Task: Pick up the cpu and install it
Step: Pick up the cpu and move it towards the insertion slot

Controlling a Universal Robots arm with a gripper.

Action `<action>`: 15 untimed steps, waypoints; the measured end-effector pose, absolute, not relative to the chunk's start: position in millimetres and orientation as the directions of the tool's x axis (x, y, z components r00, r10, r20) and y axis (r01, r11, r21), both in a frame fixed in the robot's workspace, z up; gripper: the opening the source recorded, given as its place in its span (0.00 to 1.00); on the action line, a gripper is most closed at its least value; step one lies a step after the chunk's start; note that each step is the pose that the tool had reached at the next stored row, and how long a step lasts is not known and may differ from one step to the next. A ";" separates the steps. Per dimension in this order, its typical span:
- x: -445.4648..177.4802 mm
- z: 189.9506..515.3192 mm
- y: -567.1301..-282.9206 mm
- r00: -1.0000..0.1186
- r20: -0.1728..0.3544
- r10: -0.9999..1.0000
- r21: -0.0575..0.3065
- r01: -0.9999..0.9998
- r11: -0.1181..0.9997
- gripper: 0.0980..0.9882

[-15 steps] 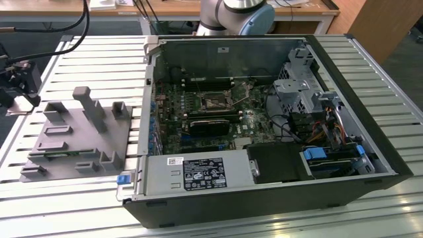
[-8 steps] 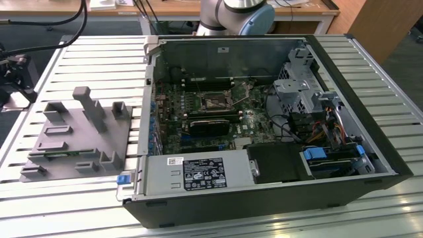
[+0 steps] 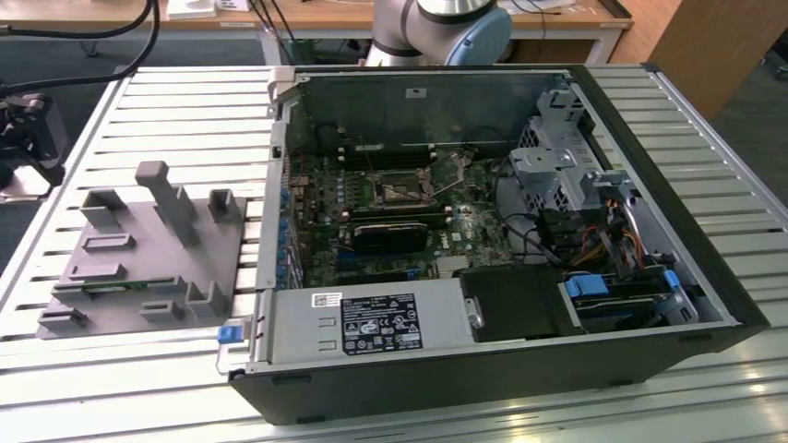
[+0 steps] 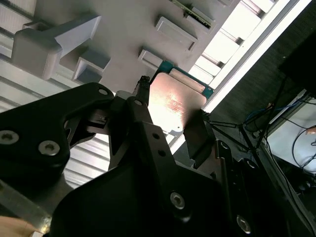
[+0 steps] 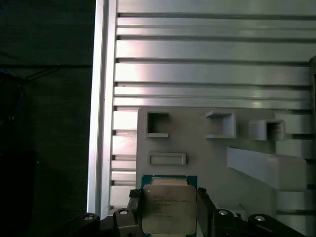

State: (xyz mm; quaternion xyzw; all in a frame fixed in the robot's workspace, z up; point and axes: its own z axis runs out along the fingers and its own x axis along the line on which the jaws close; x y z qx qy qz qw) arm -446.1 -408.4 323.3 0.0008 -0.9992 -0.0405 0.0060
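1. At the end effector (image 5: 169, 200): set wide, fingers (image 5: 136, 207) pressed against two opposite edges of the cpu (image 5: 169, 210), silver top towards the first wrist view, green rim showing along one edge.
2. Same grip in the second wrist view: pinched from both sides, nothing else touched.
3. Held above the grey fixture tray (image 5: 222, 158), near one corner of it and just beside a shallow rectangular pocket (image 5: 166, 158). Judged lifted rather than resting, going by how large it looks against the pockets.
4. Under the tray: the slatted metal bench (image 5: 207, 49).
5. Step in hand, by judgement: pick-up made, install not yet done.
6. Right beside the tray, in the exterior view: the open computer case (image 3: 493, 388) on the same bench, with a square socket (image 3: 404, 191) on the motherboard (image 3: 327, 212). Cannot tell whether ready to receive.
7. Called for from here: level carriage, steady squeeze with no slip, corners matched to the socket, gentle lowering without force.
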 end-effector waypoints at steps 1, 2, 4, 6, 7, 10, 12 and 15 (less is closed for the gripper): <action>-446.1 324.3 -408.4 -1.000 0.012 -0.002 0.081 -0.001 0.997 0.49; -446.1 325.2 -408.4 -1.000 0.012 -0.002 0.081 -0.001 0.997 0.49; -446.1 327.1 -408.4 -1.000 0.012 -0.002 0.081 -0.001 0.997 0.49; -446.1 329.0 -408.4 -1.000 0.012 -0.002 0.081 -0.001 0.997 0.49; -446.1 330.0 -408.4 -1.000 0.012 -0.002 0.081 -0.001 0.997 0.49; -446.1 332.3 -408.3 -1.000 0.012 -0.002 0.081 -0.001 0.997 0.49; -446.1 334.0 -408.3 -1.000 0.012 -0.002 0.081 -0.001 0.997 0.49; -446.1 336.8 -408.3 -1.000 0.012 -0.002 0.081 -0.001 0.997 0.49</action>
